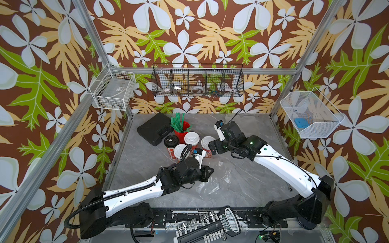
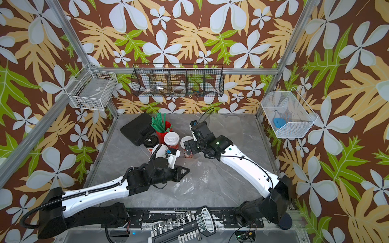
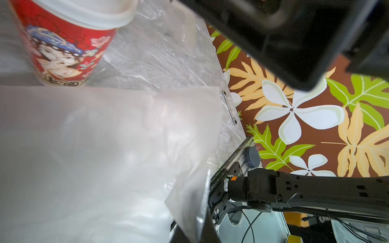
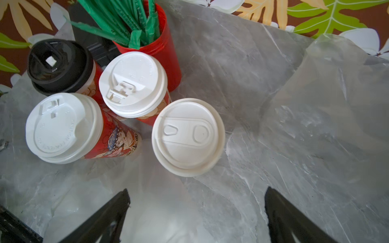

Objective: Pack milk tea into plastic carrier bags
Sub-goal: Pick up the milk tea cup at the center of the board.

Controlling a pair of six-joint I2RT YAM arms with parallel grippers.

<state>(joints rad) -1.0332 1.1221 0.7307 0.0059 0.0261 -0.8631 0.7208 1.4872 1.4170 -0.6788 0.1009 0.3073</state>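
Note:
Four milk tea cups stand grouped at the middle back of the table. One has a black lid (image 1: 171,141) (image 4: 56,65). The other three have white lids (image 1: 191,137) (image 1: 180,151) (image 1: 207,143). My right gripper (image 1: 211,147) (image 4: 196,202) hangs open just above and beside the rightmost white-lidded cup (image 4: 188,136), holding nothing. A transparent plastic carrier bag (image 1: 223,174) (image 3: 105,157) lies crinkled on the table in front of the cups. My left gripper (image 1: 211,171) (image 3: 195,235) is shut on a fold of its film. A printed red cup (image 3: 63,48) stands just beyond the bag.
A plain red cup of green straws (image 1: 181,126) and a black case (image 1: 154,128) sit behind the cups. More clear film (image 4: 326,126) lies to the right of them. Wire baskets (image 1: 197,82) hang on the walls. A socket set (image 1: 208,227) lies at the front edge.

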